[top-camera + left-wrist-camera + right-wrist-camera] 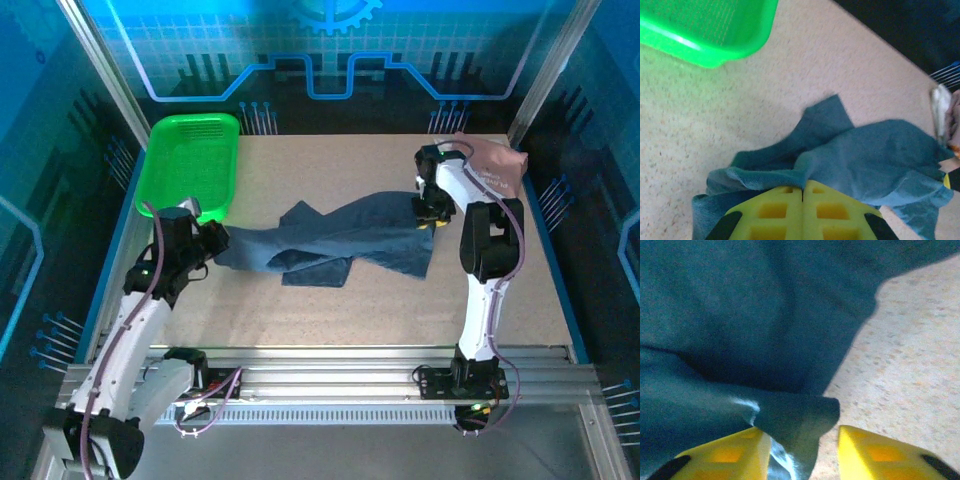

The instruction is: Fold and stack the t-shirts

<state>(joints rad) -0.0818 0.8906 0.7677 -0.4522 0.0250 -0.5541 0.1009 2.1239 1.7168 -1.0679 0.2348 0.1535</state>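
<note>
Top view: slate-blue t-shirt (345, 245), crumpled and strung across centre frame on the table (400, 320), left end at the left gripper (215, 243), right end at the right gripper (430, 213); pink t-shirt (497, 165) folded at upper right, green basket (190, 125) at upper left. Left wrist view: yellow jaws together, clamped on a thick rumpled edge of blue cloth at lower centre; risk, several layers pinched, so a pull would spread the shirt unevenly. Right wrist view: jaws apart, a rolled fold of hem between them, against the lower-left finger; risk, closing catches only the lip and it slips free.
</note>
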